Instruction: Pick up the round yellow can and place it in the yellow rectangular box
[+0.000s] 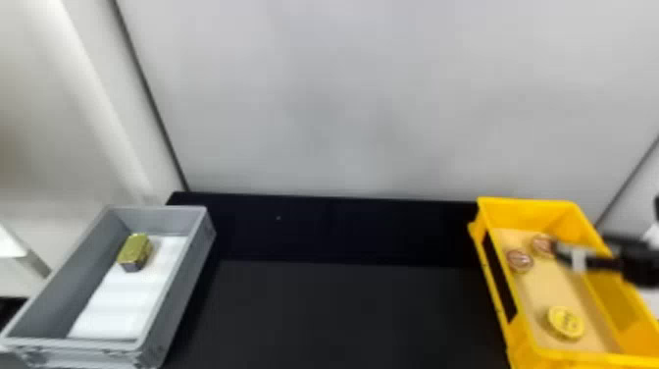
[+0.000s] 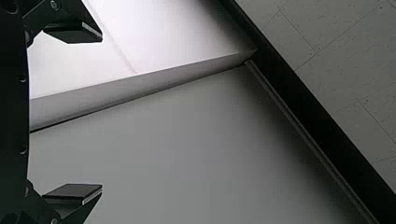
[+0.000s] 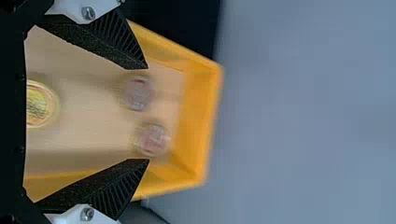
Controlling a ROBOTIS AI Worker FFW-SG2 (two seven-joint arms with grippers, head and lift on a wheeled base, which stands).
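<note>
My right gripper point(image 1: 569, 252) hangs over the right side of the yellow rectangular box point(image 1: 527, 203) in the head view. In the right wrist view the right gripper point(image 3: 148, 114) is open, its fingers spread above the inside of the yellow box point(image 3: 198, 126). The round yellow can point(image 1: 566, 322) rests on the box's light floor at the near end; in the right wrist view the yellow can point(image 3: 41, 104) is partly covered by the gripper's body. My left gripper point(image 2: 102, 112) is parked and open, facing pale panels with nothing between its fingers.
Two round cans with reddish lids, one point(image 1: 519, 260) and another point(image 1: 543, 244), lie toward the yellow box's far end. At the left, a grey box point(image 1: 191, 260) holds a gold-green rectangular tin point(image 1: 135, 250). A black table point(image 1: 343, 314) spans between the boxes.
</note>
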